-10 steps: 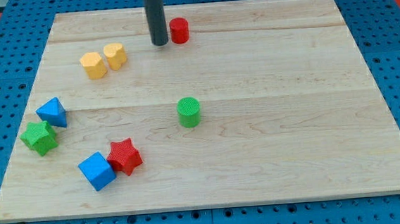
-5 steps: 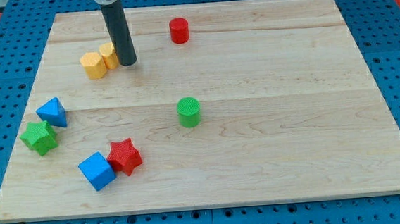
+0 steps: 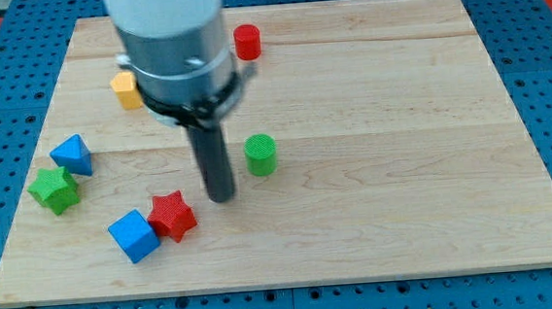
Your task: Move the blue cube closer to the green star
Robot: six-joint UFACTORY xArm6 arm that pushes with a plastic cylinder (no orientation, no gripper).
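Note:
The blue cube (image 3: 133,235) sits near the board's bottom left, touching the red star (image 3: 172,216) on its right. The green star (image 3: 54,188) lies to the upper left of the cube, near the board's left edge, apart from it. My tip (image 3: 220,194) rests on the board to the right of the red star and to the lower left of the green cylinder (image 3: 260,154). It touches no block. The arm's grey body hides part of the board's upper middle.
A blue triangular block (image 3: 71,154) lies just above the green star. A yellow block (image 3: 123,89) shows at the upper left, partly hidden by the arm. A red cylinder (image 3: 247,42) stands near the top edge of the wooden board (image 3: 403,165).
My tip has moved from the top of the board, past the yellow blocks, down towards the view's bottom to beside the red star. The arm now covers one yellow block. That block was nudged slightly left; no other block has visibly moved.

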